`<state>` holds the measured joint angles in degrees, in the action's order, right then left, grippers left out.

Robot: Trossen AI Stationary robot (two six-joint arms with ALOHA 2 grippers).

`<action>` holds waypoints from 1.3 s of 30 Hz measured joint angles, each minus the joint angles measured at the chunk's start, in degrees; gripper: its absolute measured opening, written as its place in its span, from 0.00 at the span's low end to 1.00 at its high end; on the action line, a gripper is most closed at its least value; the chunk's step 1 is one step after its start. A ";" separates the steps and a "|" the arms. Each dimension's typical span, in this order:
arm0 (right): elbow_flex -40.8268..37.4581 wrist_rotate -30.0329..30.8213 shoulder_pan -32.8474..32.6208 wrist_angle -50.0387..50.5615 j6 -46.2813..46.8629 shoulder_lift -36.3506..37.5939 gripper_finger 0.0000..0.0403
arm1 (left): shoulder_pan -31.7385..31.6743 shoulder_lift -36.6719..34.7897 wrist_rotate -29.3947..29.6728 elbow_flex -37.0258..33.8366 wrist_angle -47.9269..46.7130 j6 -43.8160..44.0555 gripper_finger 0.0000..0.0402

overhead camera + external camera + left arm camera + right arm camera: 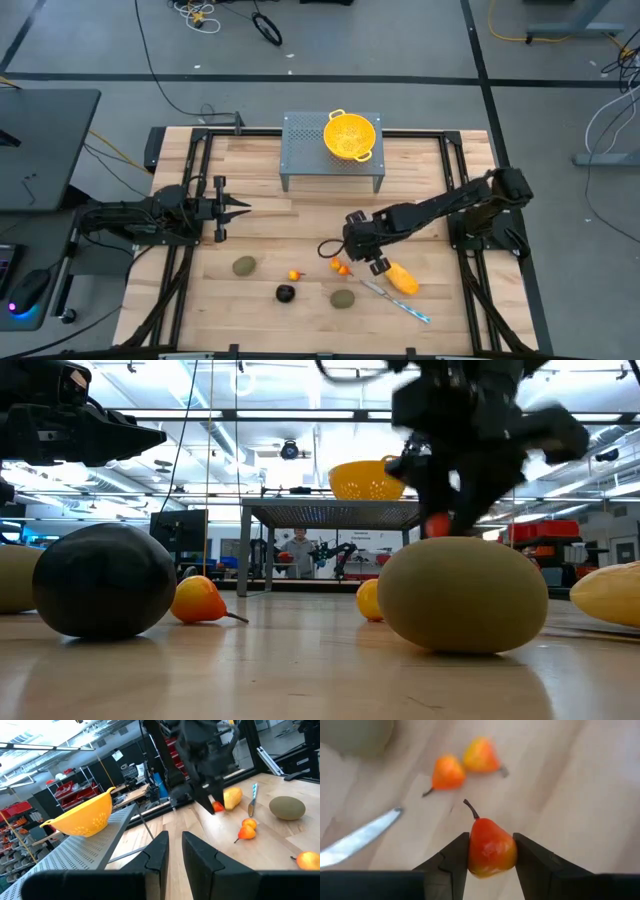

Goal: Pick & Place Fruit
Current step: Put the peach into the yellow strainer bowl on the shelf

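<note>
My right gripper is shut on a small orange-red pear-shaped fruit above the table's near middle, and shows in the high view. Two more small orange fruits lie on the wood below it. On the table also rest a yellow-orange oblong fruit, two olive-green ovals and a dark ball. My left gripper waits at the left, level and slightly open, holding nothing. My right gripper pinches the small pear's broad lower body between its two fingers, one on each side. The fingers come from above, slanting steeply down. The stem end points away past the fingertips. The fruit is lifted clear of the table.
A yellow colander stands on a grey perforated stand at the far middle. A silver-and-blue knife lies near the oblong fruit. Bare wood lies between the stand and the fruits.
</note>
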<state>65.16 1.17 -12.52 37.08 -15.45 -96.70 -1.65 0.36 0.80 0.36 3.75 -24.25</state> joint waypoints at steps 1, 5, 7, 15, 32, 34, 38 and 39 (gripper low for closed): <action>0.41 0.17 0.45 -0.21 -0.01 0.91 0.36 | 0.00 -0.02 0.02 -0.02 -0.02 0.00 0.16; 2.08 0.30 2.89 -0.06 0.13 3.97 0.36 | 0.02 0.00 0.01 -0.02 0.00 0.00 0.16; 3.15 0.30 4.29 -0.13 0.14 5.50 0.36 | 0.01 -0.01 0.01 0.00 0.00 0.00 0.16; 8.55 4.40 9.81 -1.01 -1.54 11.33 0.36 | 0.01 -0.02 0.02 -0.02 0.00 0.01 0.16; 18.67 -0.95 32.76 -4.85 -0.05 14.42 0.36 | 0.02 0.00 0.01 -0.01 0.00 0.01 0.16; 18.64 -3.52 35.37 -4.70 1.47 14.40 0.36 | 0.02 -0.01 0.02 -0.02 -0.01 0.00 0.16; 17.75 -5.83 39.18 -3.99 3.48 14.31 0.36 | 0.01 -0.01 0.01 -0.02 0.00 0.00 0.16; 17.66 -5.84 39.92 -3.56 3.72 14.31 0.36 | 0.02 0.00 0.02 -0.02 0.00 0.00 0.16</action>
<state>82.83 -4.67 27.40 33.52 -11.72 -82.39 -1.63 0.36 0.82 0.34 3.75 -24.25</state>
